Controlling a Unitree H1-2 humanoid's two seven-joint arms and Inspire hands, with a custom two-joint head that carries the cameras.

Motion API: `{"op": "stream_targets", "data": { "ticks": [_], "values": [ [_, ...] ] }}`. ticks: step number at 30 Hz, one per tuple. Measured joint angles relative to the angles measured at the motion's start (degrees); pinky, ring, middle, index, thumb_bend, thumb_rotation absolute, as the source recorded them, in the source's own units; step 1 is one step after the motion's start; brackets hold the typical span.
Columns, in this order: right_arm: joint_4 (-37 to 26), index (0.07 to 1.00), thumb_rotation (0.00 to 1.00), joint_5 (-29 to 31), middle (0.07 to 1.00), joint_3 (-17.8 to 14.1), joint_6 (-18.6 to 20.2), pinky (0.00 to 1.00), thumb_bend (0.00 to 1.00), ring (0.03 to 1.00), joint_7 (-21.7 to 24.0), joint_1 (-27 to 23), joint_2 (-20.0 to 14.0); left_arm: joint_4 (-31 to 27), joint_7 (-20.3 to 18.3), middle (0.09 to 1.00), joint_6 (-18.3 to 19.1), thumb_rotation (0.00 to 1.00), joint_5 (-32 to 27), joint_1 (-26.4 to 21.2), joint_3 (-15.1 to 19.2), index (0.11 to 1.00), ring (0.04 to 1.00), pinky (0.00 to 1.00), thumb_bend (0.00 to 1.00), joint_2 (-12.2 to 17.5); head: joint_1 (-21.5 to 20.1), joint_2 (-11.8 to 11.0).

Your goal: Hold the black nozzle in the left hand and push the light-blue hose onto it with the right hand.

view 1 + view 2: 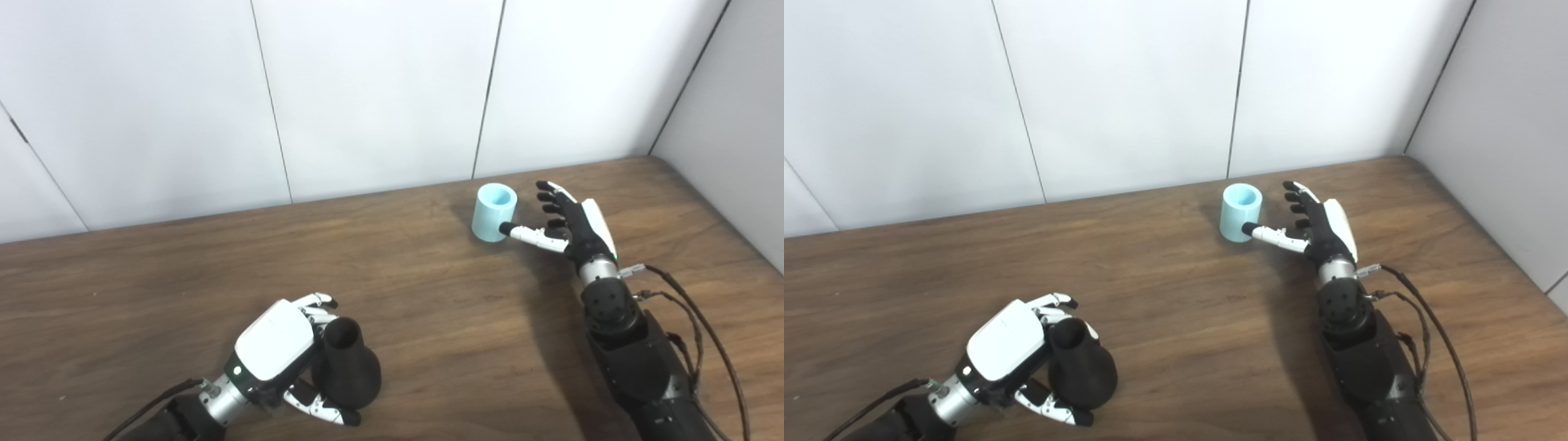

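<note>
The step in hand is the pick-up of the light-blue hose (494,212), a short upright piece standing near the back of the worktop (429,306). The right hand (566,223) is beside it, fingers spread and holding nothing, thumb tip touching the hose's lower side. Next it must close around the hose and carry it over. The left hand (288,349), low at the front, wraps the black nozzle (346,367), narrow mouth upward.
</note>
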Motion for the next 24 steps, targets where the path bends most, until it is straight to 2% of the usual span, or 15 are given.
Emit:
{"op": "stream_targets", "data": {
  "ticks": [5, 10, 19, 24],
  "values": [
    [1.4, 0.885, 0.51, 0.74, 0.863, 0.04, -2.2, 0.77, 1.0, 0.839, -0.23, -0.25, 0.19, -0.18, -0.01, 0.434, 0.03, 0.0, 0.0, 0.1, 0.03, 0.521, 0.491, 0.72, 0.52, 0.11, 0.0, 0.09],
    [1.77, 0.899, 0.5, 1.32, 0.873, 0.12, -2.4, 0.78, 1.0, 0.847, -0.25, -0.55, 0.56, -0.42, -0.11, 0.436, 0.1, 0.0, 0.0, 0.19, 0.08, 0.52, 0.49, 0.72, 0.52, 0.22, 0.0, 0.09],
    [2.8, 0.923, 0.48, 2.62, 0.907, 0.95, -3.29, 0.84, 1.0, 0.894, -0.26, -1.38, 1.98, -0.44, -0.1, 0.438, 0.11, 0.0, 0.0, 0.24, 0.12, 0.518, 0.491, 0.72, 0.52, 0.26, 0.35, 0.35],
    [3.14, 0.919, 0.47, 3.21, 0.904, 1.43, -3.31, 0.81, 1.0, 0.882, -0.24, -2.1, 2.48, -0.45, -0.1, 0.439, 0.12, 0.0, 0.0, 0.24, 0.11, 0.517, 0.479, 0.71, 0.52, 0.26, 0.53, 0.35]
  ]
}}
